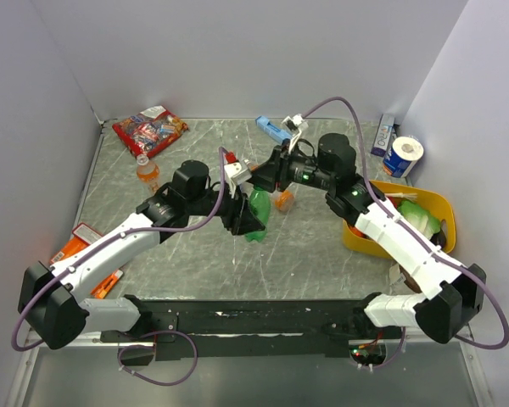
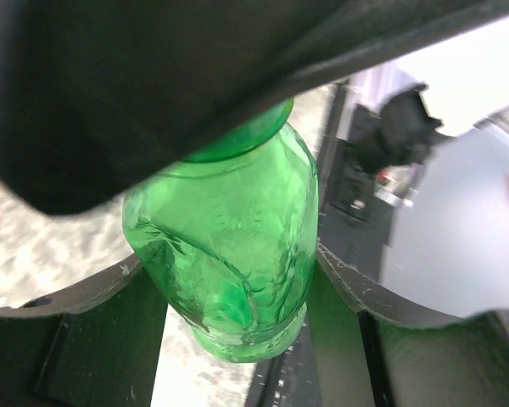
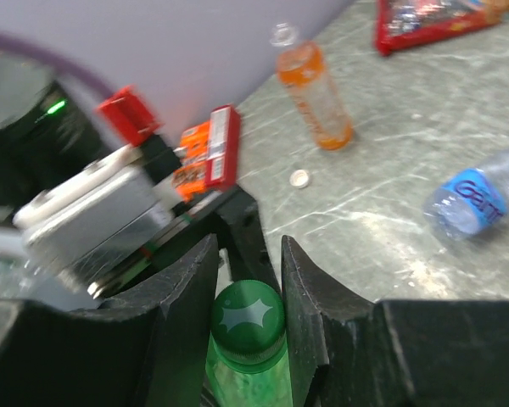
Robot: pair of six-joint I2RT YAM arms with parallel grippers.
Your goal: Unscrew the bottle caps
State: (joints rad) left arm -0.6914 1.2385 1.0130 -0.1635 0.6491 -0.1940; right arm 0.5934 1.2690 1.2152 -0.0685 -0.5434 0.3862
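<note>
Green bottle [image 2: 229, 263] sits clamped in my left gripper [image 1: 242, 218]; my right gripper [image 3: 248, 280] pinches its cap [image 3: 248, 320], mostly hidden in the left wrist view.

I can read nothing for certain: the white script on the clear bottle [image 3: 479, 203] lying on my tabletop [image 3: 382, 246] is blurred, and the red bag [image 1: 149, 130] has print too small to read.

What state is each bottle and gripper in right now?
green bottle: capped, gripped at its body
left gripper: shut on green bottle
right gripper: shut on green cap
orange bottle: upright, uncapped
loose cap: lying flat
blue-label bottle: on its side, cap unseen
</note>
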